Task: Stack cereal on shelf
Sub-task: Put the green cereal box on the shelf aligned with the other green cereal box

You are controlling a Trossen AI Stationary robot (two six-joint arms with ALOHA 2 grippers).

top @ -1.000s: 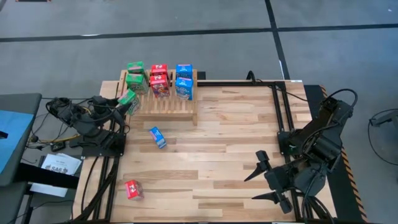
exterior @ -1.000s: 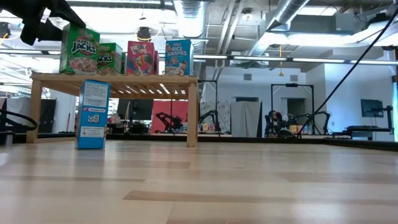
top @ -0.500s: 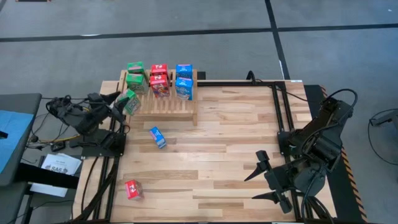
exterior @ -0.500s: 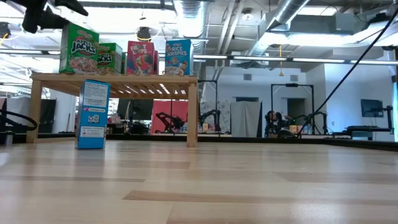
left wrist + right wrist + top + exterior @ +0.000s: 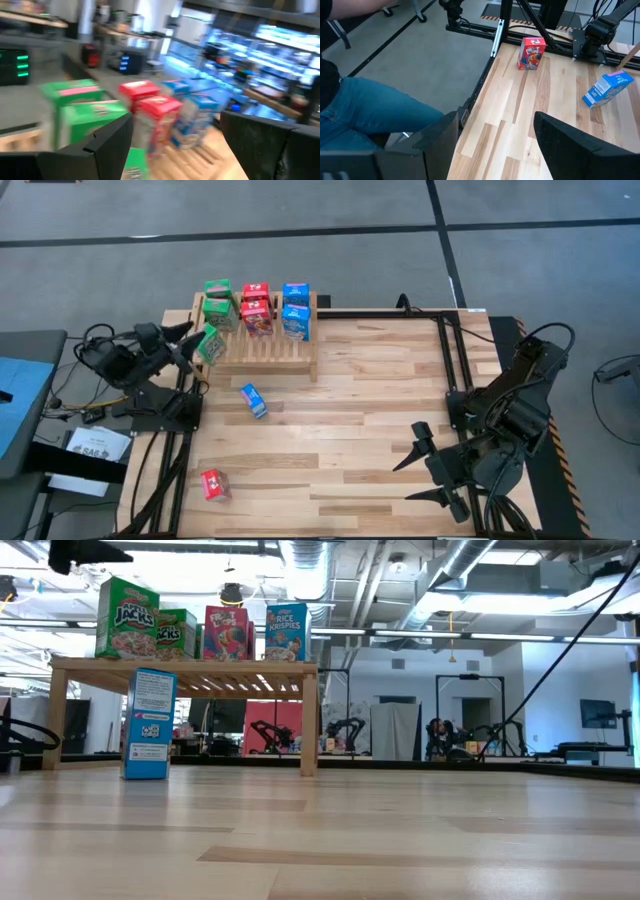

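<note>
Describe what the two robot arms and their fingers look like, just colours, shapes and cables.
Both arms are black, built of chunky jointed segments. The left gripper and the right gripper each end in two dark, flat, tapering fingers with angular edges. Loose black cables loop off both arms; a tangle of them lies by the left arm's base.

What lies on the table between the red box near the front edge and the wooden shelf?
In the high view, one blue box stands between the red box and the shelf; otherwise that stretch of table is bare planks.
</note>
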